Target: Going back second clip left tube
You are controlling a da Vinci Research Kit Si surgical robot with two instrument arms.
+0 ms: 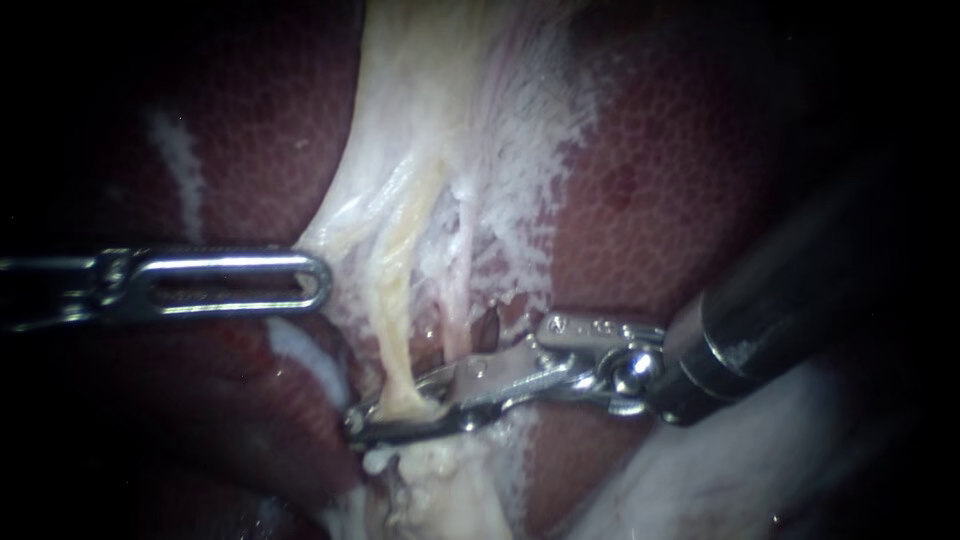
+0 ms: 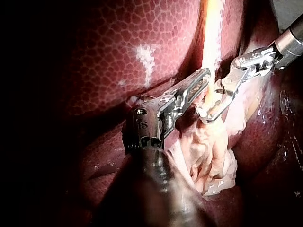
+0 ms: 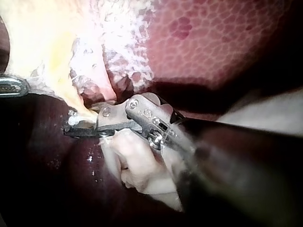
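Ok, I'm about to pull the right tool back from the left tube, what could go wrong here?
The left tube runs taut through the tip of the right tool; withdrawing at an angle could drag or tear it. The left tool grips the same tissue, so a jolt there could add strain. No clip is clearly visible; confirm it before leaving.

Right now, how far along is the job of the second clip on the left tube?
Done: the right instrument has reached the left tube, and its open jaws stand around it. In hand: it sits there, not yet backed off. I cannot make out a clip on the tube, so clipping may be left, and the withdrawal certainly is. The left instrument holds the edge of the white tissue.
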